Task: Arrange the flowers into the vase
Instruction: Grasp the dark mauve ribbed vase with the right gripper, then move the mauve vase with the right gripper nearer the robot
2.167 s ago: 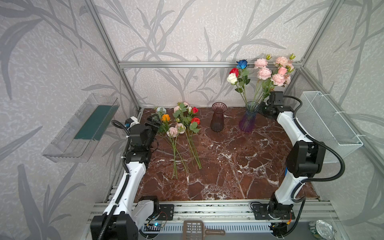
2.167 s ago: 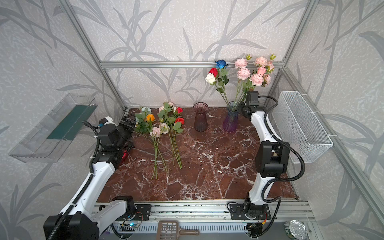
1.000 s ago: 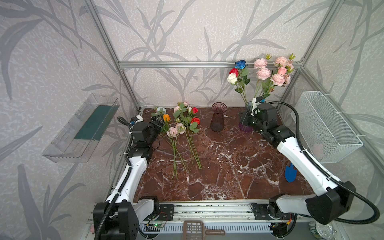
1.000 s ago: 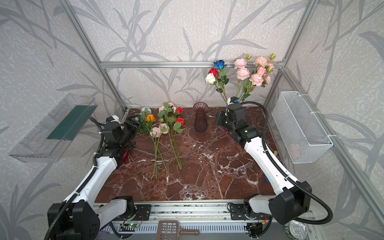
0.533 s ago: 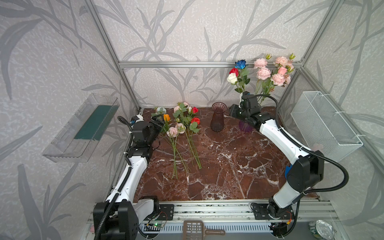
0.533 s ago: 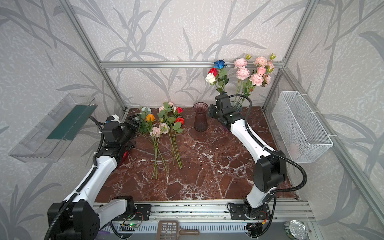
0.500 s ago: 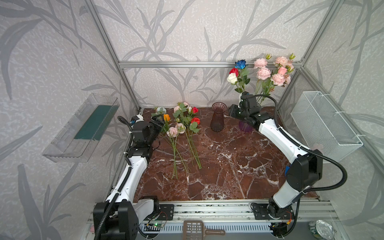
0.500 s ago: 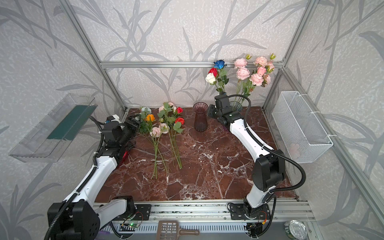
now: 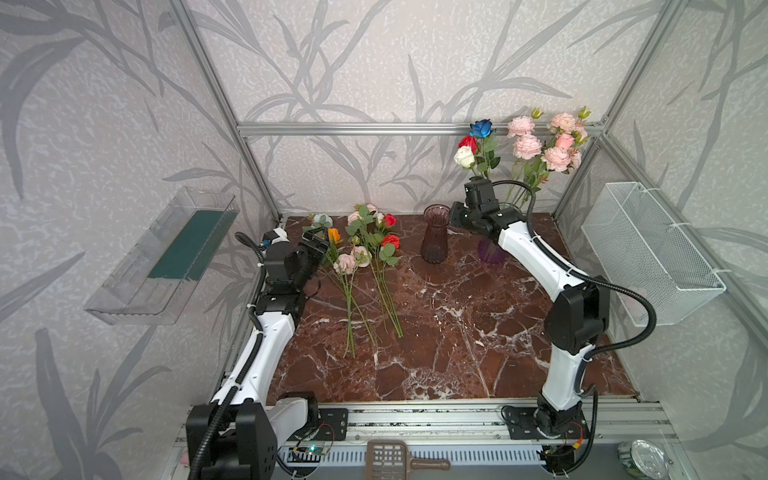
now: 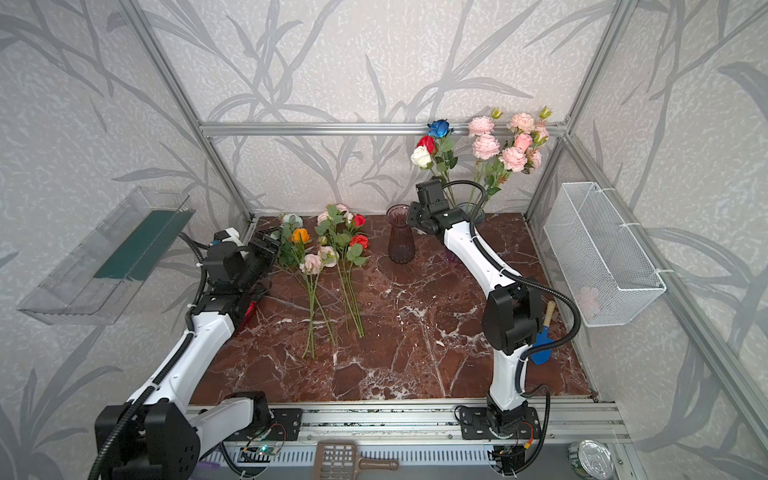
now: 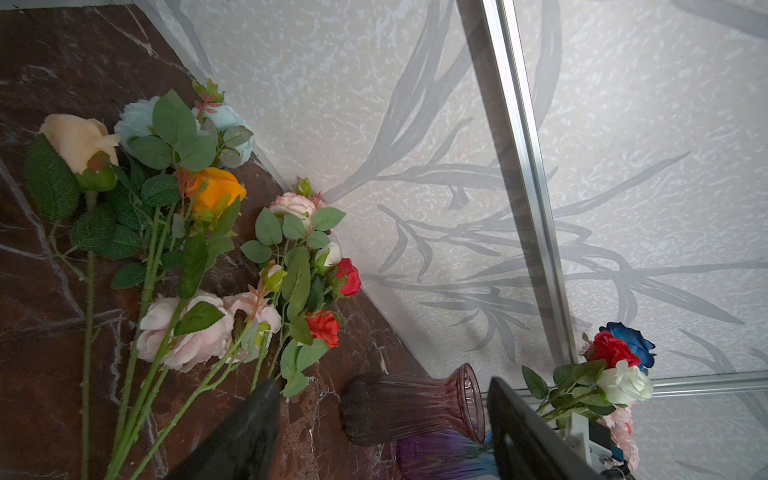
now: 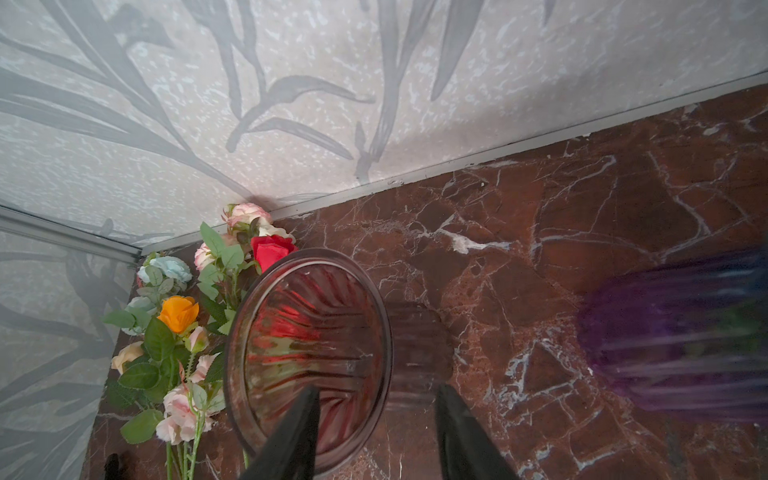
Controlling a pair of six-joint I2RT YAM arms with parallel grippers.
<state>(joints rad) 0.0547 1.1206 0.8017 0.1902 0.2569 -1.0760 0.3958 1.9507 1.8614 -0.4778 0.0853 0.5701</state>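
Several loose flowers [image 9: 361, 253] [image 10: 328, 257] [image 11: 199, 257] lie on the marble table at the back left. Beside their blooms my left gripper [image 9: 316, 245] [image 11: 380, 382] hangs open and empty. An empty maroon glass vase [image 9: 435, 239] [image 10: 401, 241] [image 12: 307, 332] stands at the back centre. My right gripper [image 9: 455, 216] [image 12: 376, 388] is open at its mouth, one finger over the inside and one outside the rim, not touching it. To the right a purple vase [image 9: 492, 253] [image 12: 681, 332] holds pink, red, white and blue flowers [image 9: 536, 145], partly hidden by the right arm.
A white wire basket [image 9: 648, 257] hangs on the right wall and a clear shelf [image 9: 166, 257] on the left wall. A blue trowel [image 10: 542, 349] lies behind the right arm's elbow. A brown scoop [image 9: 399, 457] and a tin can [image 9: 642, 457] sit off the front edge.
My right arm has swung left from the purple vase to the maroon vase's mouth. The left gripper has hardly moved.
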